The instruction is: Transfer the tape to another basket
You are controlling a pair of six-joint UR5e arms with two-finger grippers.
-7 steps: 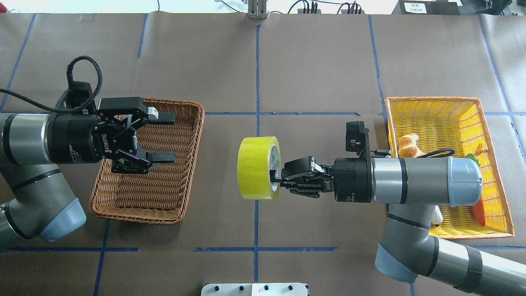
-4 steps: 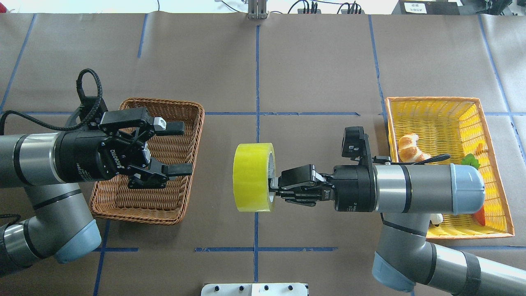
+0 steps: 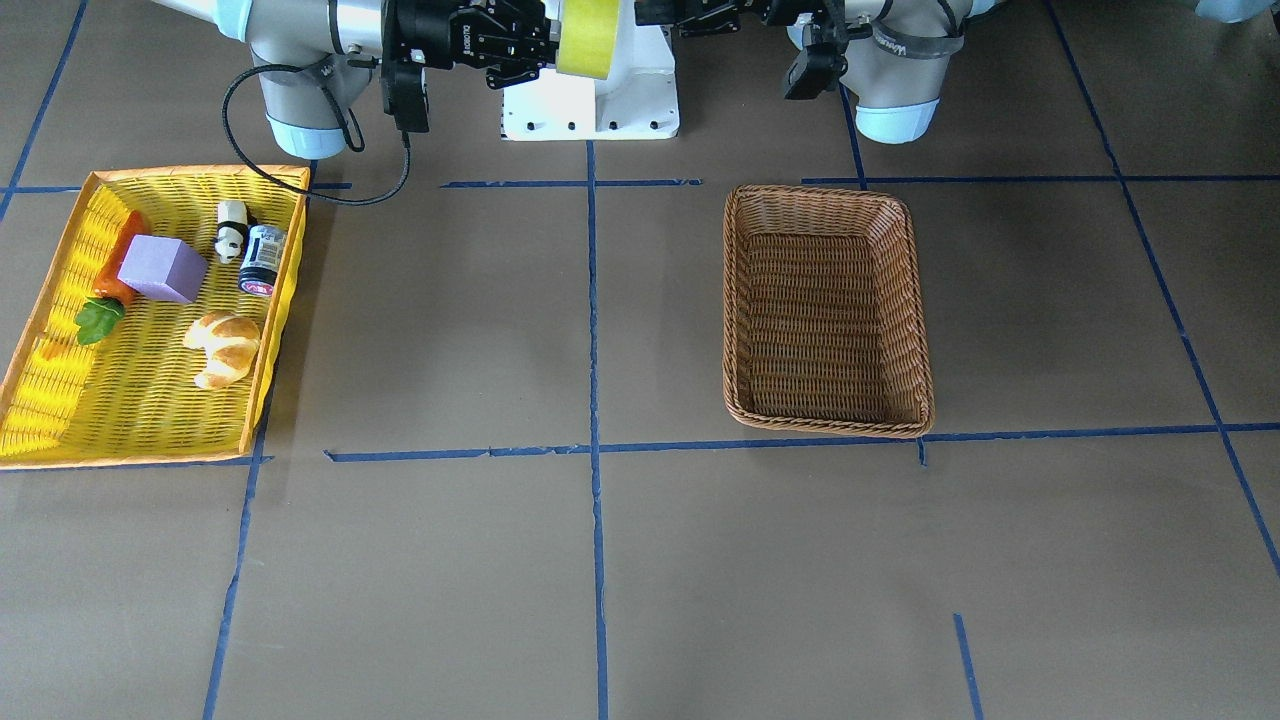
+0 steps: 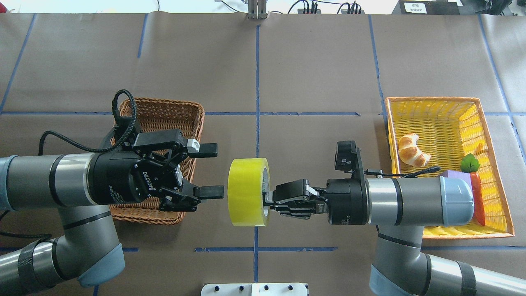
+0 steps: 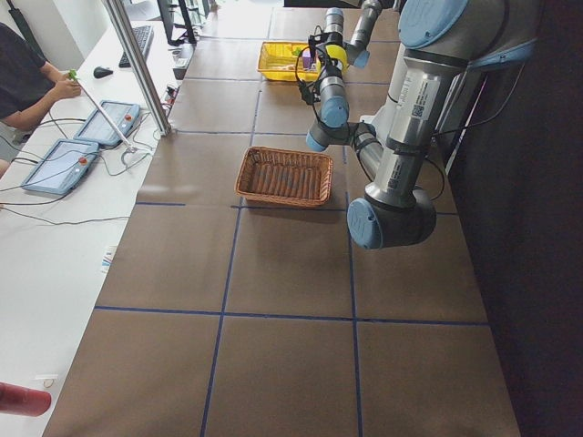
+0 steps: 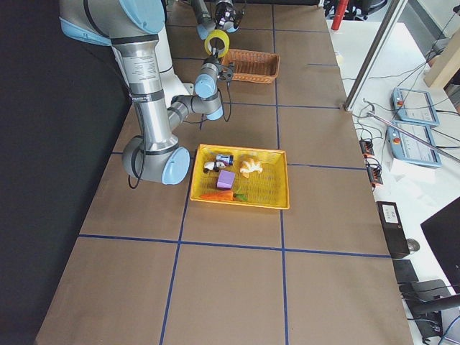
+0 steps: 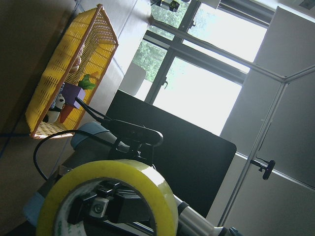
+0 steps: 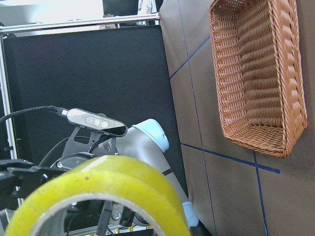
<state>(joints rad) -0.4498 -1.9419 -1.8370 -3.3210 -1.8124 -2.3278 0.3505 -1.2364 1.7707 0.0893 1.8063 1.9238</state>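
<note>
Overhead exterior is showing the right gripper (image 4: 268,201) clamping the tape (image 4: 244,192) at its rim, raised over the table's middle, while the left gripper (image 4: 220,171) is facing it with fingers apart, so a hand-over seems in hand; next, the left must close on the roll before carrying it to the basket (image 4: 164,115).

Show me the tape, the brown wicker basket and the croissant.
tape (image 4: 245,192): overhead view, on its yellow outer band.
brown wicker basket (image 3: 825,320): front-facing view, on its bare woven floor.
croissant (image 3: 226,346): front-facing view, on the middle of its back.
</note>
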